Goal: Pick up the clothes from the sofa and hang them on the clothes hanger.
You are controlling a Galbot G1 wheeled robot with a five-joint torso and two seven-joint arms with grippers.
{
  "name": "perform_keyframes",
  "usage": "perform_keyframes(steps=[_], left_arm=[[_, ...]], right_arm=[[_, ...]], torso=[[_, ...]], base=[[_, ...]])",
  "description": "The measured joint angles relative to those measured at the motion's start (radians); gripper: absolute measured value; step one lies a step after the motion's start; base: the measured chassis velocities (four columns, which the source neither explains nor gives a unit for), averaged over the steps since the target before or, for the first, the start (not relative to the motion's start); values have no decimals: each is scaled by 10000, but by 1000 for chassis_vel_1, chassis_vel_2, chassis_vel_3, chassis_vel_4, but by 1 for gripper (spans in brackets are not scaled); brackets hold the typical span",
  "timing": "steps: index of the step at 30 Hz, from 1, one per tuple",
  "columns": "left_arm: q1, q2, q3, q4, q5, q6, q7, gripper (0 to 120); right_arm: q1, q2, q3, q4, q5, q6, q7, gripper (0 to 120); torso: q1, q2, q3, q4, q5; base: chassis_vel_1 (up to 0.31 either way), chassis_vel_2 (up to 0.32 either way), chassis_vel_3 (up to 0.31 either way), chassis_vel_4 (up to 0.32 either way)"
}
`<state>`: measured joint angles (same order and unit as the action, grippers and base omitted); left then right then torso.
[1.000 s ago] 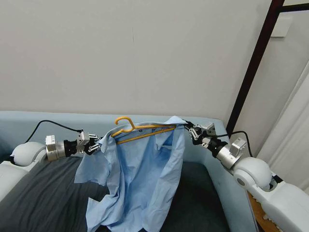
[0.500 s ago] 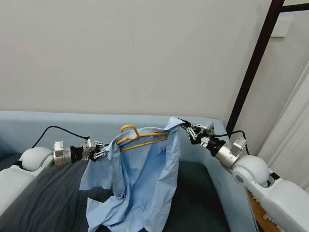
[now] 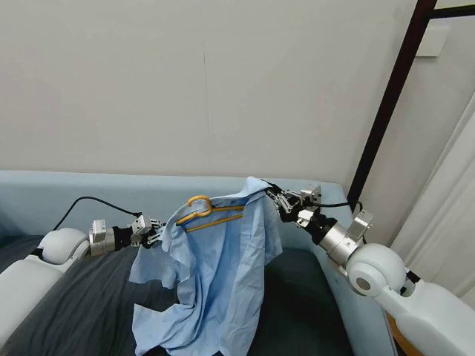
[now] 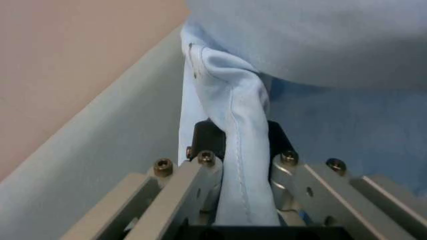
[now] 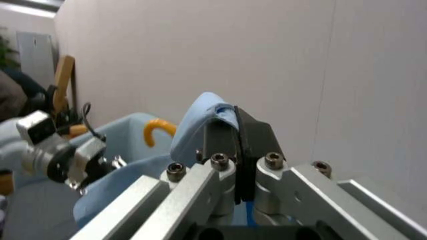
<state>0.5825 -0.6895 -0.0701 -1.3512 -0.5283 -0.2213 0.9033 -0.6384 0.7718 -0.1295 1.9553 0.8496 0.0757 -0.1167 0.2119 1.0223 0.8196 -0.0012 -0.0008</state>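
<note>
Left hand [image 3: 153, 231] and right hand [image 3: 274, 198] each pinch the blue shirt [image 3: 215, 282] draped over the yellow hanger [image 3: 226, 208].

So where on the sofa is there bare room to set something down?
Bare seat cushion lies below the left end effector, left of the shirt; a narrower strip runs between the shirt and the right armrest. The middle is crowded: the shirt, on a hanger, is stretched from the left to the right end effector.
</note>
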Motion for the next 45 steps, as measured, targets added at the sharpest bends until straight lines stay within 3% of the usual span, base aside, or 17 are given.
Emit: perform_keyframes(steps=[11, 17, 21, 32, 38, 41, 43, 45], left_arm=[[-114, 40, 117, -154, -749, 7, -240, 7], [-240, 254, 132, -277, -940, -2, -240, 7], [-259, 376, 146, -361, -998, -7, -272, 7], [-256, 538, 111, -501, -1154, -9, -298, 7], [-620, 689, 134, -419, -1740, -15, -157, 7], [-1438, 822, 376, -144, -2488, 90, 774, 7], [-1728, 864, 492, -63, -2681, 160, 1036, 7], [-2782, 947, 839, 244, -3125, 450, 1779, 7]], right_arm=[[-1150, 313, -590, -871, -3271, 719, -449, 0], [-1383, 394, -683, -972, -3742, 857, -446, 2], [-1551, 599, -876, -943, -3820, 981, -307, 22], [-2106, 734, -1007, -1016, -4165, 1473, -891, 58], [-2529, 435, -536, -1720, -4884, 2919, -3529, 81], [-2449, 334, 383, -2048, -5158, 3469, -4919, 94], [-2384, 284, 582, -2058, -5103, 3479, -5009, 97], [-2074, -8, 1121, -1935, -4368, 3368, -5068, 100]], torso=[[0, 0, 0, -2, 3], [0, 0, 0, -1, 0], [0, 0, 0, 0, -1], [0, 0, 0, 0, 0], [-1, 0, 0, -2, 1], [0, 0, 0, -1, 2], [0, 0, 0, -1, 2], [0, -1, 1, -1, 1]], base=[[0, 0, 0, 0], [0, 0, 0, 0], [0, 0, 0, 0], [0, 0, 0, 0], [0, 0, 0, 0], [0, 0, 0, 0], [0, 0, 0, 0], [0, 0, 0, 0]])
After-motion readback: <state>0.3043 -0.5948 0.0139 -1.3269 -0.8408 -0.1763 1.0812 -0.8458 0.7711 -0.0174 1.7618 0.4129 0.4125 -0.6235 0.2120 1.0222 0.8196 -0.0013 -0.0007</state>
